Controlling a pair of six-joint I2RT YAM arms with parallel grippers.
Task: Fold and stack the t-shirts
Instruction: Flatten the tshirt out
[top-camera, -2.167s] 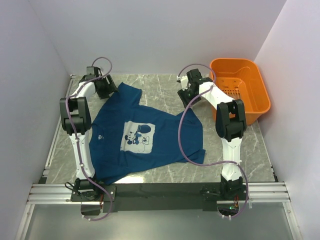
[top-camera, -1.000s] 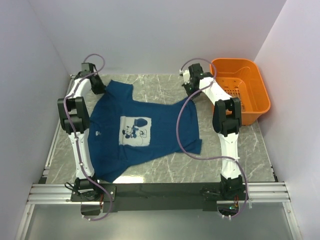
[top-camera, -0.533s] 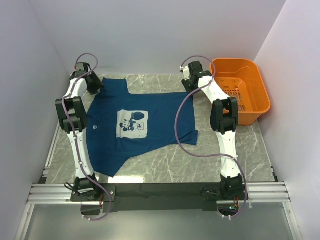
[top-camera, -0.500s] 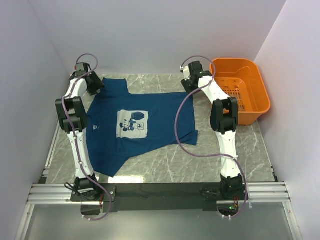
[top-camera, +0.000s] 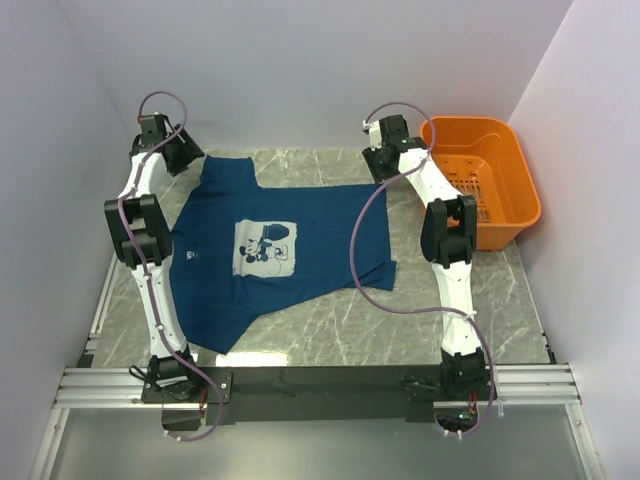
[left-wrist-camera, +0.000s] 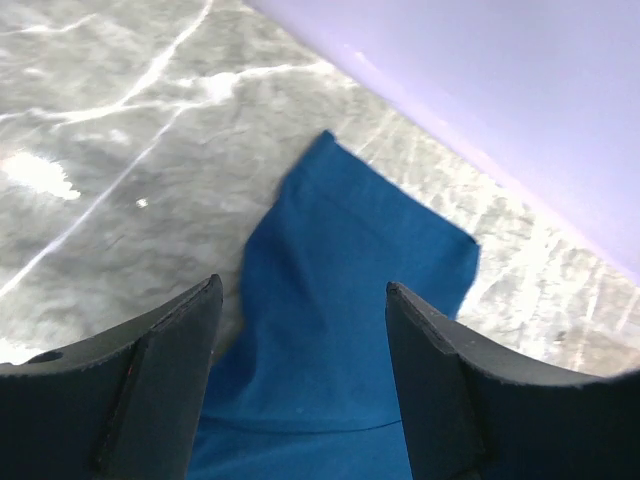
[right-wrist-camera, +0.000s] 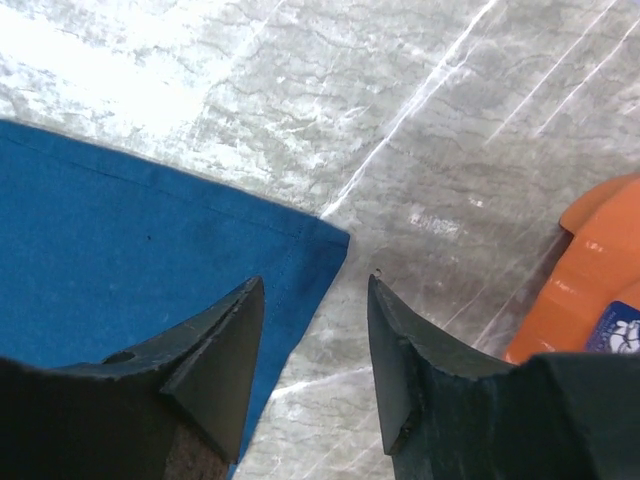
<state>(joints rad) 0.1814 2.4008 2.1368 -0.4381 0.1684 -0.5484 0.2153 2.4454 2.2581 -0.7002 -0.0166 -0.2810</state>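
A navy-blue t-shirt (top-camera: 300, 215) with a pale cartoon-mouse print (top-camera: 265, 245) lies spread face up on the grey marble tabletop (top-camera: 330, 330). The left end effector (left-wrist-camera: 300, 290) hangs over the shirt's far left flap, which looks like a sleeve, with its fingers set wide and nothing between them. The right end effector (right-wrist-camera: 312, 285) sits above the stitched far right corner, its gap narrower and likewise empty. An orange plastic basket (top-camera: 525, 200) stands on the tabletop's right side, apart from the shirt.

Parted pincer (right-wrist-camera: 314, 284) above t-shirt (right-wrist-camera: 120, 230) corner, orange basket (right-wrist-camera: 585, 270) alongside
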